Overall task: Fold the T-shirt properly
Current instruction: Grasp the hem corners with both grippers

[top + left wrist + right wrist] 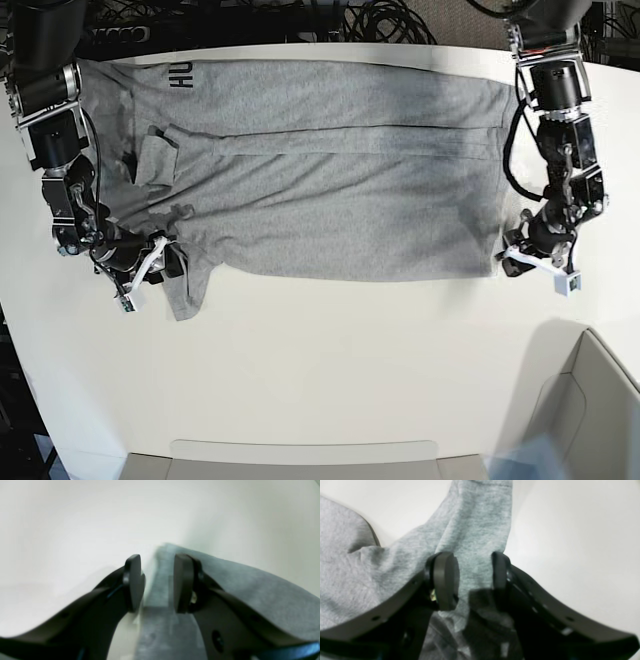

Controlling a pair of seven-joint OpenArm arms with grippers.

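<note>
We find the right gripper (470,580), jaws parted astride a sleeve, and the left gripper (157,582), jaws parted over the hem corner, at opposite ends of the T-shirt (330,190), which lies spread toward the far edge of the tabletop (330,350).

I see the T-shirt (320,170) spread on the table (330,380), my right gripper (172,262) at its near-left sleeve, my left gripper (512,252) at its near-right corner, bin (575,410) nearer, right of it.
</note>
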